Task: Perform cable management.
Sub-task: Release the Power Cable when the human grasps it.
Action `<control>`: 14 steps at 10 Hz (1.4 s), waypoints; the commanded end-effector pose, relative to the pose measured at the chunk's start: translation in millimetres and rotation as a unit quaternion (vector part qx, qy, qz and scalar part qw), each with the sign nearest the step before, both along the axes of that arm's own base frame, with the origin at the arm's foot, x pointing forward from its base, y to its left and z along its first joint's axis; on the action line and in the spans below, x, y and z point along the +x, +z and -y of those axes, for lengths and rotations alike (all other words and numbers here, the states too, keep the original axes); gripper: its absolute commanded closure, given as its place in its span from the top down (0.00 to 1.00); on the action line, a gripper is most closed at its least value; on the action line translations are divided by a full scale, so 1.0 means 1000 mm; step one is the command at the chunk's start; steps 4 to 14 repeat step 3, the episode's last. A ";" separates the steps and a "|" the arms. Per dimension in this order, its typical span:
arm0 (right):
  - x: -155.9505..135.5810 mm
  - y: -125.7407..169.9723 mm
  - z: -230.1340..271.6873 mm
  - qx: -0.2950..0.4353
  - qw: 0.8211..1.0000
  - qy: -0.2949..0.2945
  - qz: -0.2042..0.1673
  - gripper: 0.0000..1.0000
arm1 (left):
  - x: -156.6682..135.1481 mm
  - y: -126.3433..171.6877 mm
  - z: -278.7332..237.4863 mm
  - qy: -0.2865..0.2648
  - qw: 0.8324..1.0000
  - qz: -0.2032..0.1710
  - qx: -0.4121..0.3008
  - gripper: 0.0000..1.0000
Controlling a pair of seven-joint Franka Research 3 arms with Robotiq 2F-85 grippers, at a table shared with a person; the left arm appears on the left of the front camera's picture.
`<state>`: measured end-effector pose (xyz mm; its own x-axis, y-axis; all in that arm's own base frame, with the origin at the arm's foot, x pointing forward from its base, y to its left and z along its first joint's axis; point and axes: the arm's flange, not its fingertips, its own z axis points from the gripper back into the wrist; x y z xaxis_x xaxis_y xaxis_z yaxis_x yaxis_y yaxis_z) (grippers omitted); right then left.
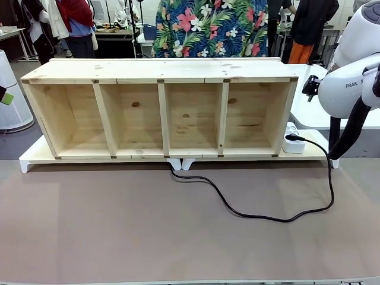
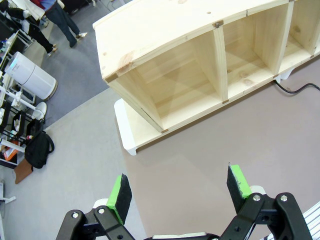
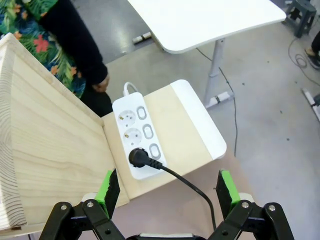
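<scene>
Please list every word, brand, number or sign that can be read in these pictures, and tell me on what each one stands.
"FRAN", cut off by another part of the arm: on the right arm, front view.
Power strip: no readable print.
Shelf: none.

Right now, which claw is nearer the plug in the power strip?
Right. The right claw hangs open just above the plug seated in the white power strip beside the shelf's end. The left claw, also open, is by the wooden shelf's opposite end.
</scene>
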<state>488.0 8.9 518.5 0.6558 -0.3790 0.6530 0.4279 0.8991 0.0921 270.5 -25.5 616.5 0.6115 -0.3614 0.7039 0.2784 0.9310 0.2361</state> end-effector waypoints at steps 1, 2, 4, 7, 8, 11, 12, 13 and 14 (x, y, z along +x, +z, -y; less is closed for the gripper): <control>0.000 0.000 0.000 0.001 1.000 -0.001 0.000 1.00 | 0.002 0.000 0.001 0.003 1.000 0.005 0.003 1.00; 0.000 0.000 0.000 0.001 1.000 -0.001 0.000 1.00 | 0.002 0.000 0.001 0.003 1.000 0.005 0.003 1.00; 0.000 0.000 0.000 0.001 1.000 -0.001 0.000 1.00 | 0.002 0.000 0.001 0.003 1.000 0.005 0.003 1.00; 0.000 0.000 0.000 0.001 1.000 -0.001 0.000 1.00 | 0.002 0.000 0.001 0.003 1.000 0.005 0.003 1.00; 0.000 0.000 0.000 0.001 1.000 -0.001 0.000 1.00 | 0.002 0.000 0.001 0.003 1.000 0.005 0.003 1.00; 0.000 0.000 0.000 0.001 1.000 -0.001 0.000 1.00 | 0.002 0.000 0.001 0.003 1.000 0.005 0.003 1.00; 0.000 0.000 0.000 0.001 1.000 -0.001 0.000 1.00 | 0.002 0.000 0.001 0.003 1.000 0.005 0.003 1.00; 0.000 0.000 0.000 0.001 1.000 -0.001 0.000 1.00 | 0.002 0.000 0.001 0.003 1.000 0.005 0.003 1.00; 0.000 0.000 0.000 0.001 1.000 -0.001 0.000 1.00 | 0.002 0.000 0.001 0.003 1.000 0.005 0.003 1.00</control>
